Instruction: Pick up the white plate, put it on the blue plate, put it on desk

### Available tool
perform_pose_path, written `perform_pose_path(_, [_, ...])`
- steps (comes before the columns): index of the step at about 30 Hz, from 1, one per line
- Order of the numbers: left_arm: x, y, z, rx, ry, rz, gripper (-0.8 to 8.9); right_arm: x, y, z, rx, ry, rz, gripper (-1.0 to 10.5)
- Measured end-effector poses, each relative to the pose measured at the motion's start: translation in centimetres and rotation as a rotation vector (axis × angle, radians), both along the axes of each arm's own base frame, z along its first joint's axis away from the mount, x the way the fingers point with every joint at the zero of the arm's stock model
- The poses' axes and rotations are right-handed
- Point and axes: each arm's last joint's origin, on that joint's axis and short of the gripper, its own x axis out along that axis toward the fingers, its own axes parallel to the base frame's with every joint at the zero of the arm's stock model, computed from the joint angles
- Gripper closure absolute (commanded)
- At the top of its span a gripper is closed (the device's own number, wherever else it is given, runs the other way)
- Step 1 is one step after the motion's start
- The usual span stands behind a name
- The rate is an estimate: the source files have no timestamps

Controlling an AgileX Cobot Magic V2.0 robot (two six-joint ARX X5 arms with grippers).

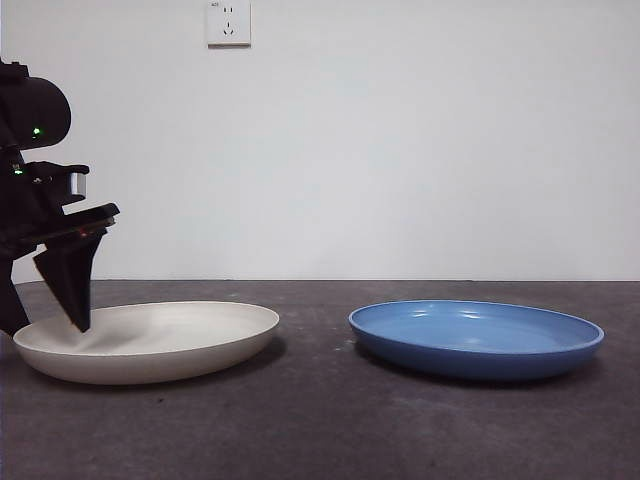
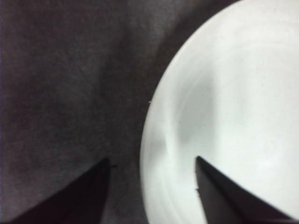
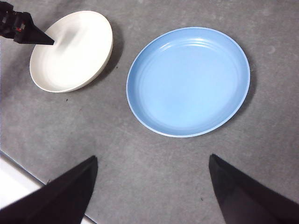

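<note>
Straddling the rim of the white plate (image 1: 150,340): left gripper (image 2: 152,161), jaws spread wide, one above the plate's inside, one over the desk (image 1: 330,420) outside it.

White plate flat on the desk, holding nothing; blue plate (image 1: 476,338) flat beside it, apart, not touching. Right gripper (image 3: 152,161) high above the desk near the blue plate, jaws wide apart, gripping nothing. Wall socket (image 1: 228,22) behind.

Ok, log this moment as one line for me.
left gripper: open, straddling white plate rim | right gripper: open, waiting high | blue plate: empty, apart | both on desk
</note>
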Motion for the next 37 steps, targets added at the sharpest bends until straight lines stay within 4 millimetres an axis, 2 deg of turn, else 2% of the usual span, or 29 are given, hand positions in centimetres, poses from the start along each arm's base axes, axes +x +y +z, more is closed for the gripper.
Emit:
perform_pose_path(5, [0.0,0.0,0.0,0.0,0.001,0.0,7.99,0.0,0.0,0.0,0.0,0.0,0.0,5.7])
perform_pose_path(19, [-0.1,0.1,0.5,-0.011,-0.009,0.036,8.04,0.0,0.0,0.0,0.0,0.0,0.0,5.7])
perform_pose_path(22, [-0.5,0.1,1.9,-0.019,-0.049,0.045,8.04,0.0,0.0,0.0,0.0,0.0,0.0,5.7])
perform_pose_path(29, [-1.9,0.0,7.0,-0.108,-0.196,0.061,8.04,0.0,0.0,0.0,0.0,0.0,0.0,5.7])
perform_pose_path(32, [-2.5,-1.0,8.9,-0.159,-0.243,0.045,8.04,0.0,0.0,0.0,0.0,0.0,0.0,5.7])
perform_pose_path(37, [-2.6,-3.7,10.8,-0.211,-0.277,-0.012,8.04,0.1,0.0,0.1,0.01,-0.007,-0.01,5.7])
